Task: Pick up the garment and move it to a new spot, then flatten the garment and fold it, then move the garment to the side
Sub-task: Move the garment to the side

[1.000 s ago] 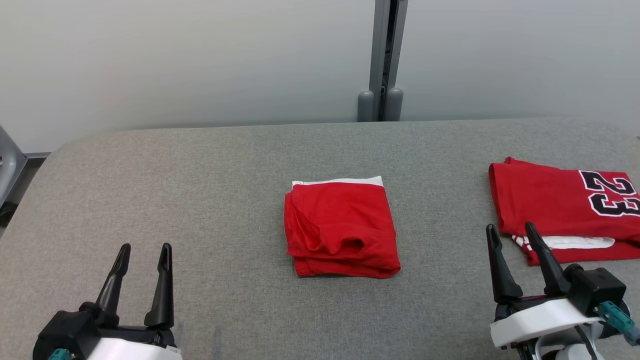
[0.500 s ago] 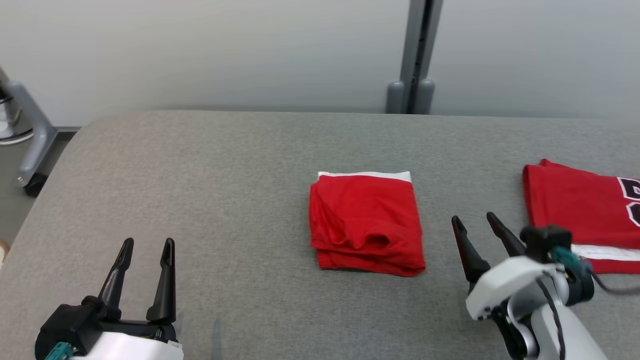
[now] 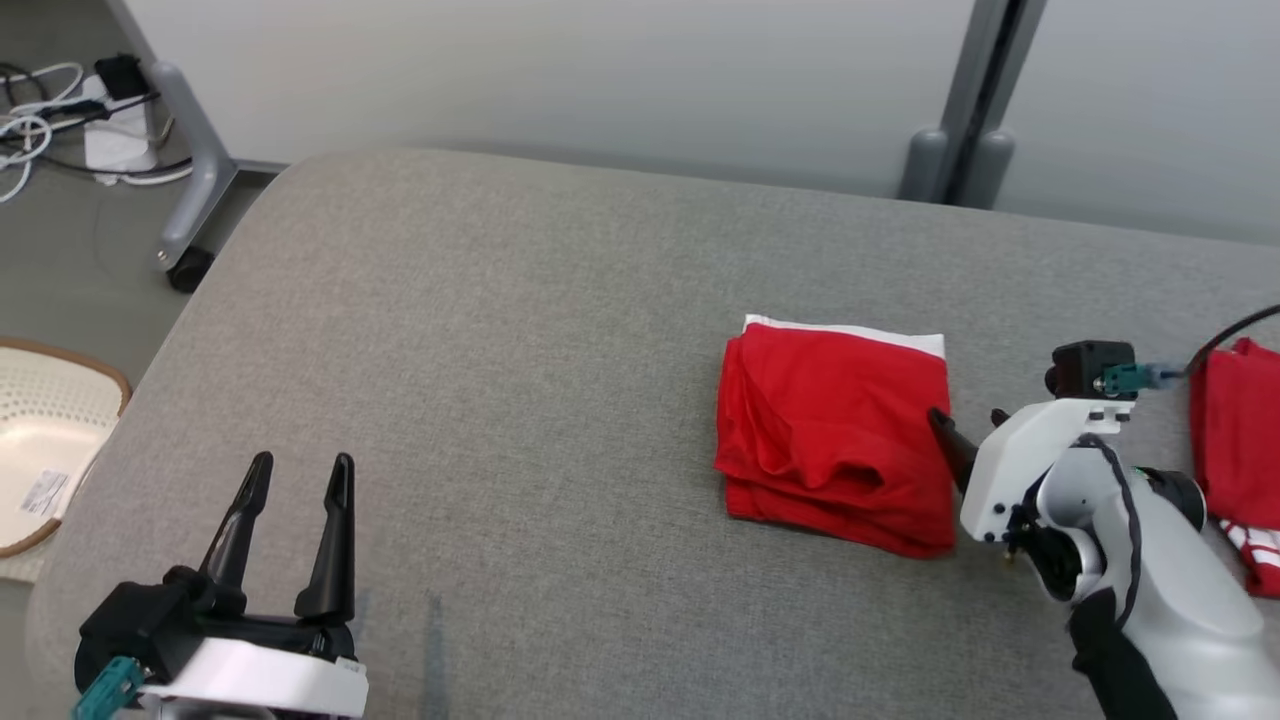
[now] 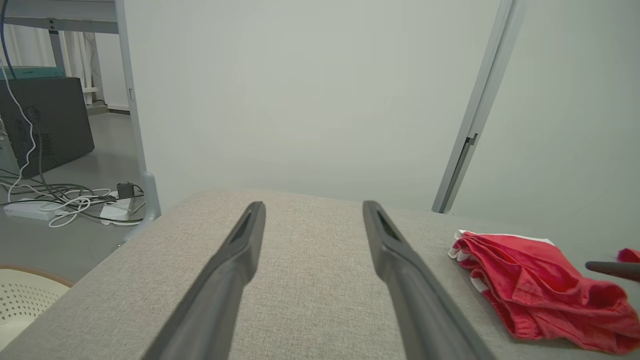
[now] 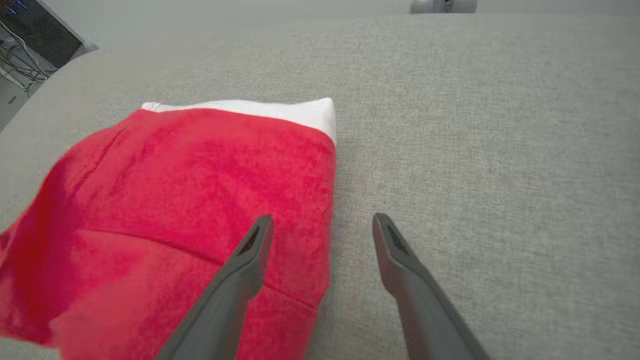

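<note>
**Head view, read from left to right.** At the far left, on the floor, are a white perforated basket (image 3: pixel 50 400) and a tangle of cables (image 3: pixel 22 128). At lower left the left gripper (image 3: pixel 302 462) hovers over the bare grey table (image 3: pixel 500 300). Its two dark fingers are spread apart and hold nothing, and the left wrist view shows only table fabric between them.

Right of centre lies the garment (image 3: pixel 835 430), red with a white band along its far edge. It is already folded into a compact, slightly rumpled rectangle and rests flat on the table. At its right edge is the right gripper (image 3: pixel 967 416), fingers parted and empty. In the right wrist view one finger (image 5: pixel 250 260) hangs over the red cloth and the other over bare table, so the jaws straddle the garment's right border. At the far right, a second red garment (image 3: pixel 1235 430) lies apart from the first.

**Step in hand, as judged.** Folding appears complete, and the right gripper is placed for the last step, moving the garment to the side. The next move calls for lowering onto that border and closing on all layers together. A pinch of the top layer alone would likely pull the fold open.
</note>
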